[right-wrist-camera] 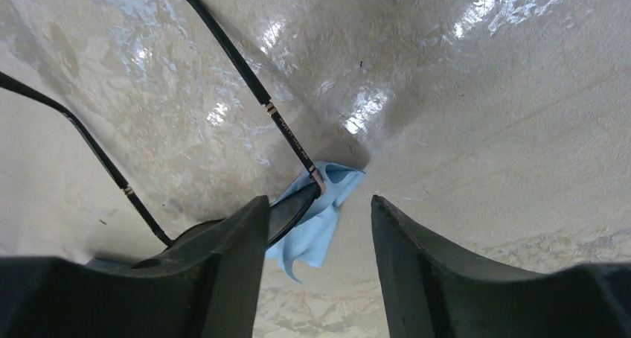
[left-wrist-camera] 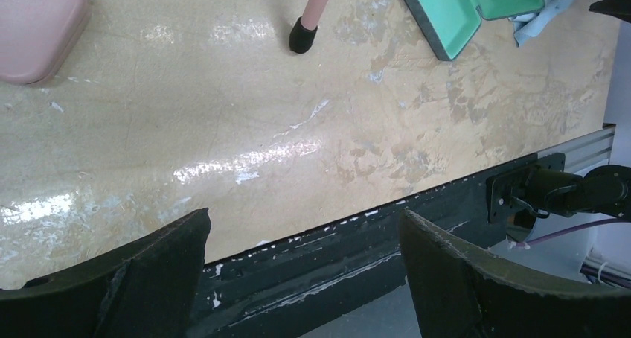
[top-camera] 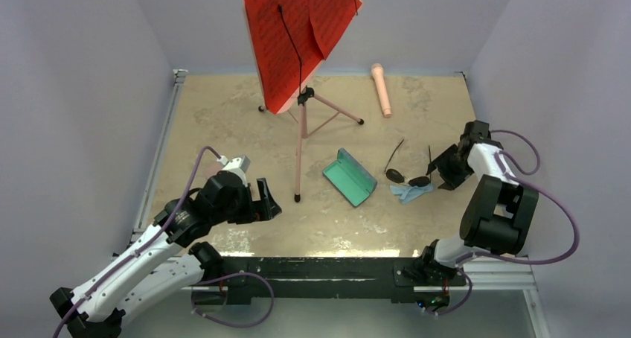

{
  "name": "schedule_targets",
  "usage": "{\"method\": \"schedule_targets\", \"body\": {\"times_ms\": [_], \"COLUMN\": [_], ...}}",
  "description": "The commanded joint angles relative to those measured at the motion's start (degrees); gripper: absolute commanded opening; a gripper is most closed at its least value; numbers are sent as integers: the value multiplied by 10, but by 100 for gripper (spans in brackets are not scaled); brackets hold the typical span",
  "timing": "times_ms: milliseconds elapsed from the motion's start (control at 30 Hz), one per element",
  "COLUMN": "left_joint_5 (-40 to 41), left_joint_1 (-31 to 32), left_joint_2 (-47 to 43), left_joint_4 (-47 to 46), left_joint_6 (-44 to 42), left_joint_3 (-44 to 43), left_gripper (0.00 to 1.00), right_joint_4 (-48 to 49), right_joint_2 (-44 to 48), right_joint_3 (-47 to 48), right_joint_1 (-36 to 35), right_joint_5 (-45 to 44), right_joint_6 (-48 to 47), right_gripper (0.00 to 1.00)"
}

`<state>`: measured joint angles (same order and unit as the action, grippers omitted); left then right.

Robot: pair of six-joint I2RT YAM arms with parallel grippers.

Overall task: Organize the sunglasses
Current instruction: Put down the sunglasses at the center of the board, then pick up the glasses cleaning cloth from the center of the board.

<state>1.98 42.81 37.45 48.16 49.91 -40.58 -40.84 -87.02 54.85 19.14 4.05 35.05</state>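
Black sunglasses (top-camera: pixel 408 177) (right-wrist-camera: pixel 275 118) lay on the desk (top-camera: pixel 223 115), right of centre. Lenses faced the near side, and both thin arms were unfolded and pointed to the far side. A light blue cloth (top-camera: pixel 411 193) (right-wrist-camera: pixel 320 219) sat crumpled at the near edge of the frame, partly under one hinge end.

Right claw (top-camera: pixel 440 174) (right-wrist-camera: pixel 318 200) was low, just right of the glasses, jaws partly apart with nothing gripped between them. In the wrist view one lens sat right against the side of one finger (right-wrist-camera: pixel 223 263); could not tell whether they touched.

Just left of the glasses was an open case (top-camera: pixel 350 176) (left-wrist-camera: pixel 454 10), grey-blue outside and green inside, lying empty at a slant.

Further left stood a pink-legged tripod stand carrying a red sheet (top-camera: pixel 298 33), with one black-capped foot (left-wrist-camera: pixel 303 34) planted near the case. A pink rod-shaped object (top-camera: pixel 381 89) lay at the far edge.

Left claw (top-camera: pixel 269 202) (left-wrist-camera: pixel 303 219) hung over the near left part of the desk, jaws fully spread and empty, well apart from the glasses. A pink case (left-wrist-camera: pixel 33 29) showed at the corner of its wrist view.
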Motion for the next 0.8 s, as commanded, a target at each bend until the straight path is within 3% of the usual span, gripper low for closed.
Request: {"method": "schedule_targets", "body": {"times_ms": [0, 33, 200, 433, 533, 767], "left_joint_5": [8, 7, 6, 5, 2, 2], "left_joint_1": [-1, -1, -1, -1, -1, -1], "left_joint_2": [-8, -11, -17, -14, -14, -18], "left_joint_4": [4, 5, 6, 4, -1, -2], "left_joint_6": [-2, -2, 1, 0, -1, 2], "left_joint_3": [-17, -17, -14, -13, -10, -5], "left_gripper": [100, 100, 100, 100, 100, 100], "right_joint_4": [11, 10, -6, 15, 45, 69], "right_joint_2": [30, 43, 142, 254, 244, 167], "right_joint_3": [-2, -8, -55, -157, -168, -157], "right_joint_1": [1, 1, -10, -136, -181, -214], "right_joint_5": [-4, -11, -47, -52, -44, -42], "right_joint_6": [2, 2, -7, 50, 73, 84], "right_gripper": [59, 65, 67, 60, 57, 47]}}
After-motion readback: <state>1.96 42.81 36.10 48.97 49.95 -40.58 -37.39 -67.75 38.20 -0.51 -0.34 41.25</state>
